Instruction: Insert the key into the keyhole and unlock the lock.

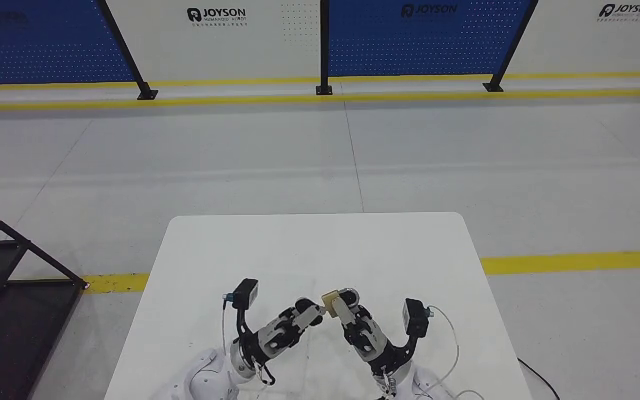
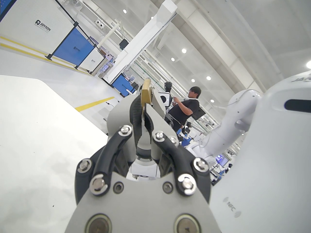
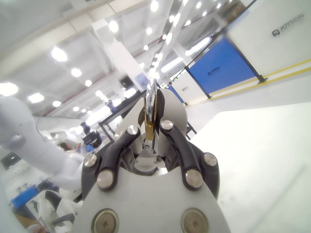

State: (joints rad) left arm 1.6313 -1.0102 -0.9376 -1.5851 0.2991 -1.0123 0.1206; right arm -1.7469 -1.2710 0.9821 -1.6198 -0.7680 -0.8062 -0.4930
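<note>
Two pieces sit close together above the counter (image 1: 300,250), near its 6 o'clock edge. A brass block (image 1: 330,298) is pinched in the left claw (image 2: 146,99). At its 3 o'clock, the right claw (image 3: 153,95) clamps a silver-and-brass piece (image 3: 150,107). Which one is the key, I cannot tell.

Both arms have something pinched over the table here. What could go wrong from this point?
The left jaws grip the brass piece and the right jaws grip the brass-and-silver piece, each with much of it sticking out. Either might twist or slip when they are pushed together.
Both are held over the table, so a slip probably means a drop.
The arms' tips nearly meet in the top view, so a misjudged push could knock them together.
</note>
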